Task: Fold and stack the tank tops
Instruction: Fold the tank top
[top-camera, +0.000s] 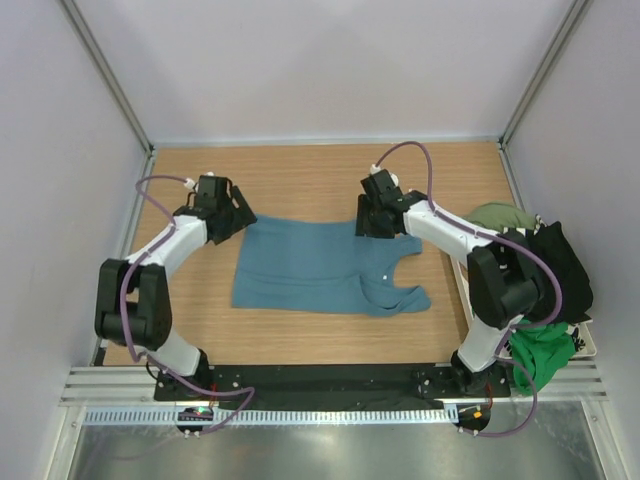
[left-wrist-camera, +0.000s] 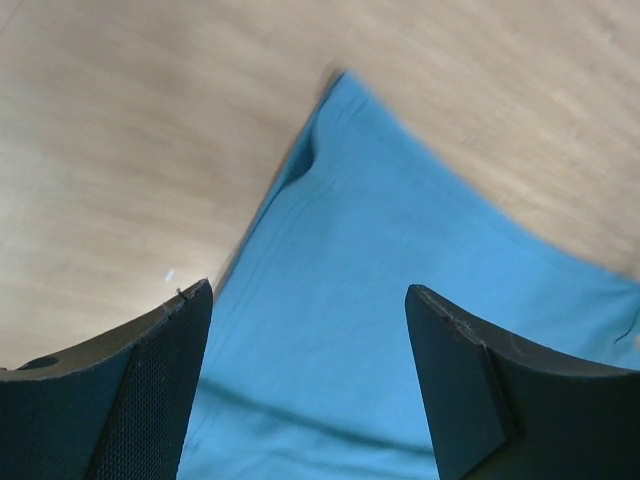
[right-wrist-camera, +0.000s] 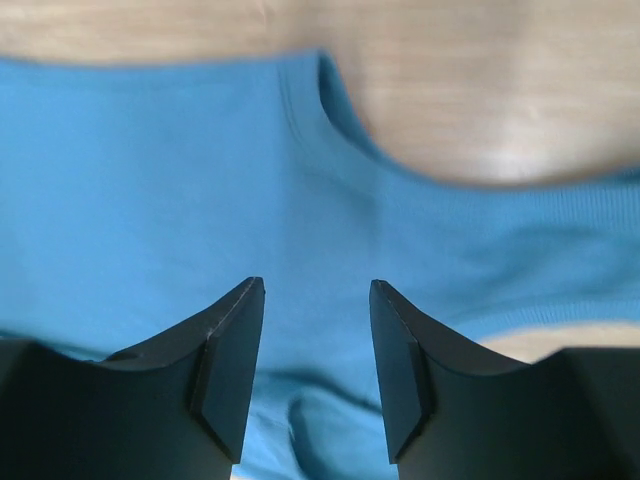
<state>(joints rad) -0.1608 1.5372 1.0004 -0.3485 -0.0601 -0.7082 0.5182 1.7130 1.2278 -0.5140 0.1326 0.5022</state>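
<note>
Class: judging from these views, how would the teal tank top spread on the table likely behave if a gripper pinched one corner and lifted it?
The teal tank top would probably sag limply: it lies flat with soft wrinkles. It looks thin, so likely light. Its straps would likely dangle.

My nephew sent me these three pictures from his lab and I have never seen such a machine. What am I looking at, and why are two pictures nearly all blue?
These are two robot arms bolted at the near edge of a wooden table. The wide picture comes from a camera above and behind them. The other two come from small cameras on each wrist, looking down past that arm's own black fingers.

The blue is a teal tank top lying spread out on the table. The left tool hovers open over one corner of it; the right tool is open over the cloth near an armhole. Neither holds anything. At the right edge of the table lies a pile of other tops, green, olive and black.
</note>
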